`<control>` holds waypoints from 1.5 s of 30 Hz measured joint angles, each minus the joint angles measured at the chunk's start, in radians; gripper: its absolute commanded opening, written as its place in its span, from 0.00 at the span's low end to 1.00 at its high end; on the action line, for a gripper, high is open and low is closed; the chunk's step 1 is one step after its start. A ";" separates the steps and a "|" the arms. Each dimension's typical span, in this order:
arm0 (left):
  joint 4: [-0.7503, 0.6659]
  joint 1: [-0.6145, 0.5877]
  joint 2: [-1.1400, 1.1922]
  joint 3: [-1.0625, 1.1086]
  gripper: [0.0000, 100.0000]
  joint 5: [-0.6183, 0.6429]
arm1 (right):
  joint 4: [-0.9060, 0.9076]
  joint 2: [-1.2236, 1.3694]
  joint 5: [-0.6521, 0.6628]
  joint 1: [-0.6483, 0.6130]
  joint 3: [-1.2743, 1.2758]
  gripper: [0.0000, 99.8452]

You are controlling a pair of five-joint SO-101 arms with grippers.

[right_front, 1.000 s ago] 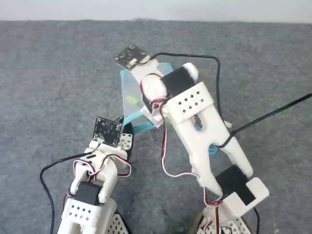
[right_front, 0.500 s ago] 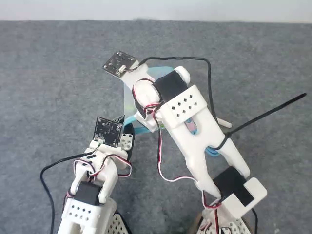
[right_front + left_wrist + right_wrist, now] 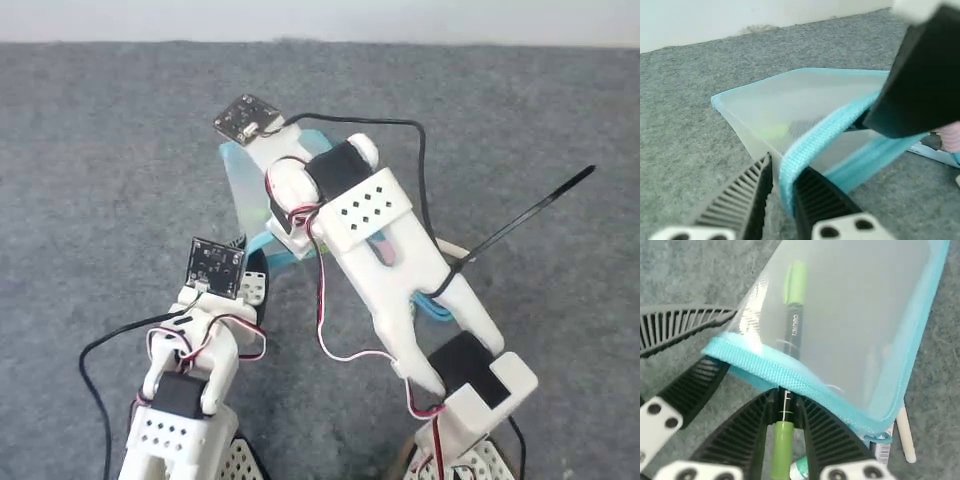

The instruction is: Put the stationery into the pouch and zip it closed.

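We see the translucent pouch (image 3: 238, 182) on the grey surface (image 3: 100, 150), at about 11 o'clock from the middle of the high view, with its open mouth turned toward the two arms. The left gripper (image 3: 782, 192) is closed tight on the pouch's light-blue zip band (image 3: 815, 140). Its ribbed black fingers (image 3: 747, 195) pinch the fabric from both sides at the edge of the mouth. In the high view this gripper sits at about 6 o'clock of the pouch. The right arm (image 3: 400, 270) reaches in from 5 o'clock. The right gripper (image 3: 785, 405) has its fingers (image 3: 740, 435) pressed together around a green-and-black pen (image 3: 782, 442). The front part of the pen already lies inside the pouch and shows through the clear wall. Its green rear end sits between the fingers, just outside the mouth. A thin white stick (image 3: 905, 432) lies on the surface just beside the pouch's corner. A small item with a printed label (image 3: 880, 449) lies close to the stick.
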 measured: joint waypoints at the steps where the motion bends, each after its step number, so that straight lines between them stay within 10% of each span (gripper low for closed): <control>1: -0.002 0.000 0.000 0.000 0.01 0.000 | -0.026 -0.003 -0.017 0.002 0.023 0.01; 22: -0.032 -0.002 0.002 0.025 0.01 -0.006 | -0.778 -0.160 -0.399 0.104 0.646 0.01; 45: -0.049 -0.008 0.000 0.025 0.01 -0.006 | -0.838 -0.160 -0.137 0.103 0.644 0.22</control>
